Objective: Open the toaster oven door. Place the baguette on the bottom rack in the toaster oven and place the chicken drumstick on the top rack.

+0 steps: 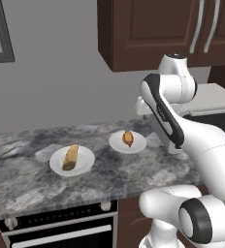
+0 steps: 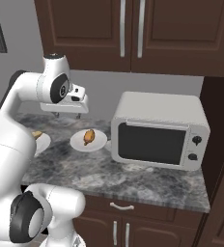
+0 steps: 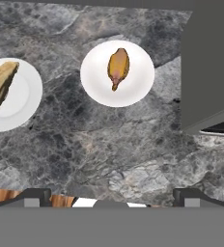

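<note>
No legible brand, label or writing on any surface; the toaster oven (image 2: 160,130) shows two dark round knobs on its right panel, unmarked as far as can be read. Oven body is a pale grey rounded box with a dark glass door, door shut, a slim light handle bar along the door's top edge. It sits on the counter (image 1: 32,179), a mottled grey and white stone-patterned slab, below dark brown wood cabinets (image 2: 133,34) with long pale metal handles. Baguette (image 1: 71,157): short tan crusty wedge lying on a round white plate (image 1: 87,162), left of the second plate. Chicken drumstick (image 2: 89,136): glossy orange-brown, tapered to one end, centred on its own round white plate (image 2: 99,143), which lies near the oven's left side, not touching it. The two plates are apart. Gripper (image 3: 112,195) hangs above the counter, pointing down, between the drumstick plate and the counter's front edge; fingers spread wide, nothing between them. Below the counter a black appliance front with pale round knobs (image 1: 10,223).
</note>
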